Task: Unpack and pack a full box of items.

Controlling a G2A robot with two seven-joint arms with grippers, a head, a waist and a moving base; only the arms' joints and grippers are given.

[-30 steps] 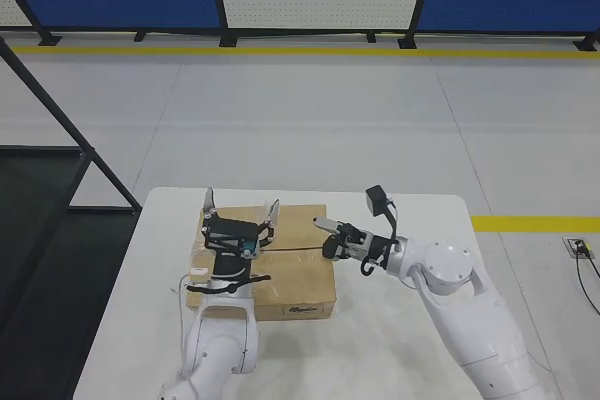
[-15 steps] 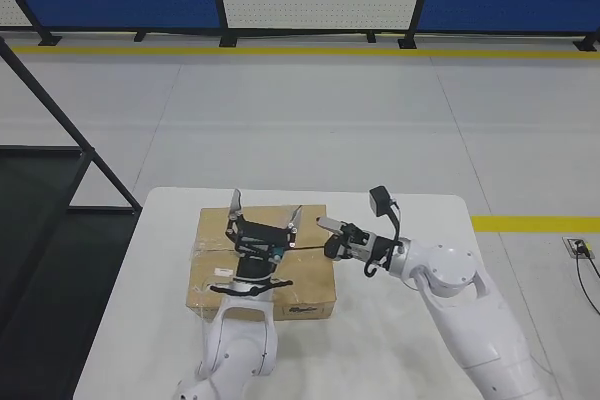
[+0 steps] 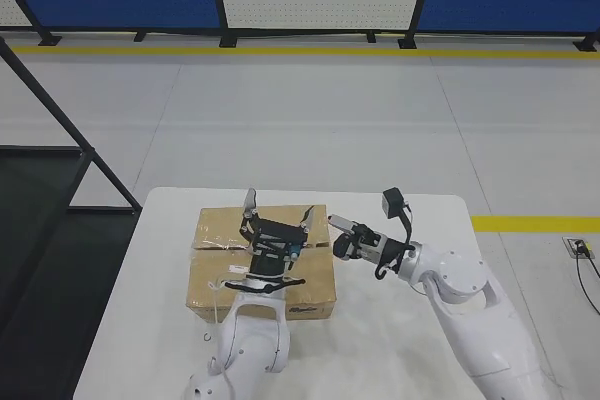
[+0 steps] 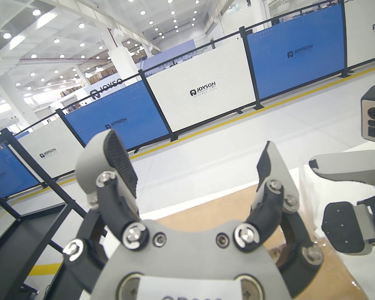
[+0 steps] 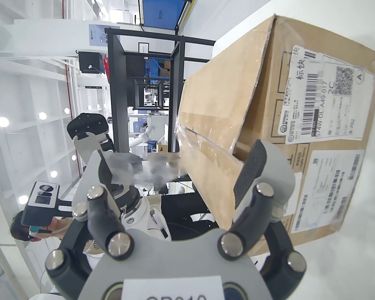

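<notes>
A closed cardboard box (image 3: 230, 285) with a taped seam lies on the white table (image 3: 150, 330). My left gripper (image 3: 277, 212) hovers open over the right part of the box top; in the left wrist view the left gripper (image 4: 193, 163) has nothing between its fingers, with the cardboard (image 4: 206, 217) below. My right gripper (image 3: 340, 238) stands open just off the box's right end. In the right wrist view the right gripper (image 5: 181, 170) faces that labelled end of the box (image 5: 315, 101), its fingers apart and empty. The right gripper (image 4: 347, 195) also appears in the left wrist view.
A black metal rack (image 3: 40, 200) stands left of the table. Blue and white barrier panels (image 3: 280, 12) line the far side of the floor. Bare table surface (image 3: 380, 340) lies in front of and to the right of the box.
My left gripper has travelled rightward across the box top, staying open. The right gripper has drawn back slightly to the right, off the box's end.
</notes>
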